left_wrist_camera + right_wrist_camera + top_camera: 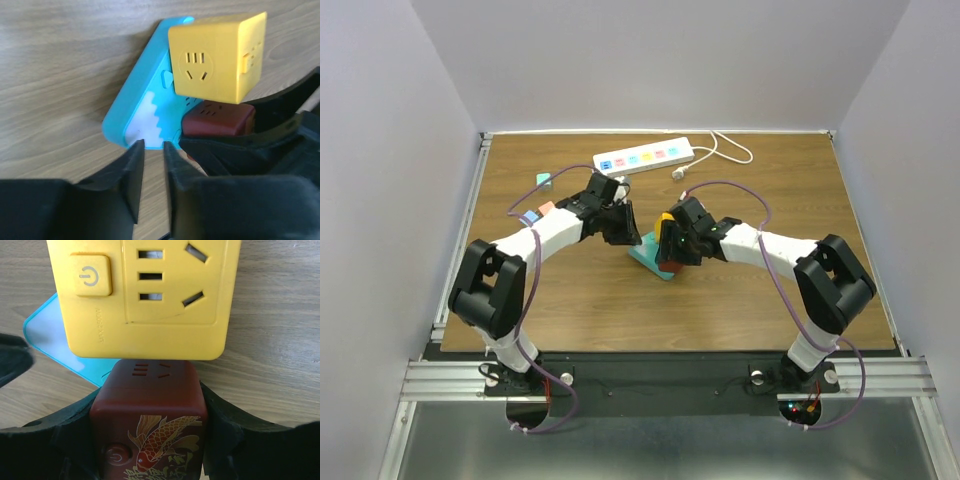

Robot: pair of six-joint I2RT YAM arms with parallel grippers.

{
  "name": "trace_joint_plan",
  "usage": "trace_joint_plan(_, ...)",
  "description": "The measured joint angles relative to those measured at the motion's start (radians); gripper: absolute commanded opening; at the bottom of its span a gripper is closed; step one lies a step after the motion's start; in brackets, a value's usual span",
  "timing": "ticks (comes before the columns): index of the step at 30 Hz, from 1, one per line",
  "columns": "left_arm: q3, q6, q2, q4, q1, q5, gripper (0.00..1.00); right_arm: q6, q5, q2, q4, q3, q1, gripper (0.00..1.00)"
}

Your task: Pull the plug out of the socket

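We see the long white power strip with pastel outlet faces (642, 158) lying at the far edge of the brown wooden table (770, 290). It is close to the left arm's wrist. Its thin white cord (728, 150) loops to the right and ends in a small white plug (680, 173) lying loose on the wood just in front of the strip.

Both arms meet mid-table over a teal rectangular plastic block (132, 100). On it sit a yellow plastic cube with outlet slots and a power button (145, 295) and, touching the yellow cube's near side, a dark red cube with a goldfish picture (148, 440).

The right gripper (150, 390) is clamped on the red cube, with a black finger pressed against each of its flanks.

The left gripper (154, 150) stands at the teal block's left end, beside a white stepped patch (150, 117). Its fingers (132, 165) are drawn to a narrow slit. They do not pinch the block's rim but merely hover there.

A small teal object (543, 180), too small to identify, rests near the table's left side.
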Motion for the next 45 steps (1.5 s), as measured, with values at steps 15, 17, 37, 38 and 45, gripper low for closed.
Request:
trace_joint_plan(15,0.155,0.005,0.132,-0.008,-0.085,-0.013,0.00,0.012,0.002,-0.032,-0.047,0.000,0.000,0.84)
trace_joint_plan(17,0.169,0.013,0.151,-0.010,-0.085,-0.015,0.00,0.013,0.008,-0.035,-0.053,0.000,0.000,0.84)
trace_joint_plan(37,0.124,0.077,0.213,0.034,-0.092,-0.004,0.00,0.016,0.070,-0.009,-0.126,0.090,-0.001,0.49)
trace_joint_plan(38,0.112,0.075,0.208,0.049,-0.092,-0.003,0.00,0.015,0.074,-0.002,-0.135,0.101,0.000,0.40)
trace_joint_plan(45,0.012,0.046,0.170,0.185,-0.091,0.019,0.00,0.016,0.073,0.006,-0.146,0.111,0.000,0.07)
